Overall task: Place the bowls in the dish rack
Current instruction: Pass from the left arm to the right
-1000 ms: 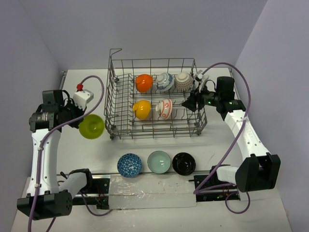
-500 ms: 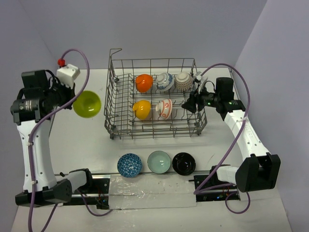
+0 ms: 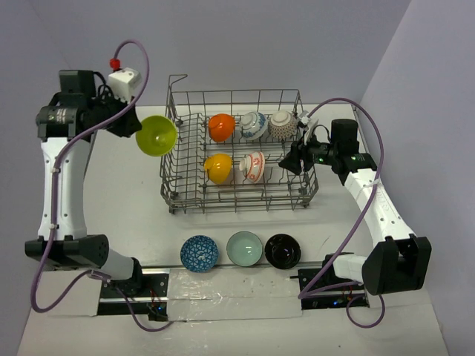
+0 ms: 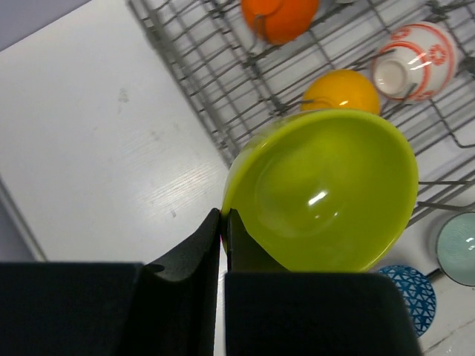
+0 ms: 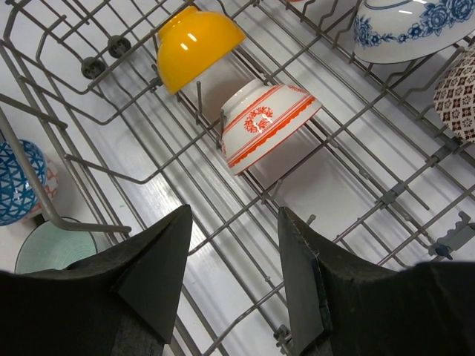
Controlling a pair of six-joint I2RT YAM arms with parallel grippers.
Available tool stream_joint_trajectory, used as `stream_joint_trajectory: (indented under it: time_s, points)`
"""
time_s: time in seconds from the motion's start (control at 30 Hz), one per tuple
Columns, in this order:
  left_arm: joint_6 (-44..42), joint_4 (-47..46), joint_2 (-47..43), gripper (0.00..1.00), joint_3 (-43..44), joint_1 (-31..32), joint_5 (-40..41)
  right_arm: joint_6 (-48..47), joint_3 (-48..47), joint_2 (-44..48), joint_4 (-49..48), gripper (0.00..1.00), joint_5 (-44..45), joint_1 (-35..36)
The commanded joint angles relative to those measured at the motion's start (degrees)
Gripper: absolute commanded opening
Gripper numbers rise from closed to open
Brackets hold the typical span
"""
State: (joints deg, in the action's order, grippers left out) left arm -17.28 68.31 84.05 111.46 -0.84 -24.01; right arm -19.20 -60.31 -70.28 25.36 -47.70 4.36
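**Lime bowl pinched, hanging off the rack's 9 o'clock side**

So my left gripper (image 4: pixel 223 221) was clamped tight on the rim of the lime green bowl (image 4: pixel 326 189). The bowl was tipped on edge with its hollow facing the wrist cam. On the top cam it hung up off the table (image 3: pixel 133 222) at roughly 9 o'clock of the dish rack (image 3: pixel 237 199), right by its left edge. I couldn't tell if it touched the wire.

My right gripper (image 5: pixel 231 248) had its fingers partly spread with nothing between them. It was parked over the rack's 3 o'clock end, with the red-and-white bowl (image 5: pixel 267 122) at its 9 o'clock.

The rack held five:
- **Back row:** orange bowl (image 3: pixel 221 127), blue-flowered bowl (image 3: pixel 253 125), brown-patterned bowl (image 3: pixel 281 124).
- **Front row:** yellow bowl (image 3: pixel 217 167) plus the red-and-white one.

The blue patterned bowl (image 3: pixel 199 253), pale teal bowl (image 3: pixel 244 248) and black bowl (image 3: pixel 283 251) sat in a row on the table at the rack's 6 o'clock.
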Motion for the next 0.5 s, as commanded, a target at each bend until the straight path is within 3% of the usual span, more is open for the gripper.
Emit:
stream_joint_trajectory:
  time_s: [0.0,0.2,0.47]
  points:
    - [4.44,-3.01,2.07,0.00,4.29,6.19,0.10,-0.93,-1.38,1.63,0.12,0.57,-1.95,0.65]
    - [7.07,-6.52,10.07,0.00,7.98,15.60,1.24,-1.71,-5.60,2.52,3.73,0.57,-4.42,1.97]
    - [7.17,-3.98,27.47,0.00,24.33,23.77,1.16,-9.79,-14.12,-1.08,12.59,0.56,-5.12,3.55]
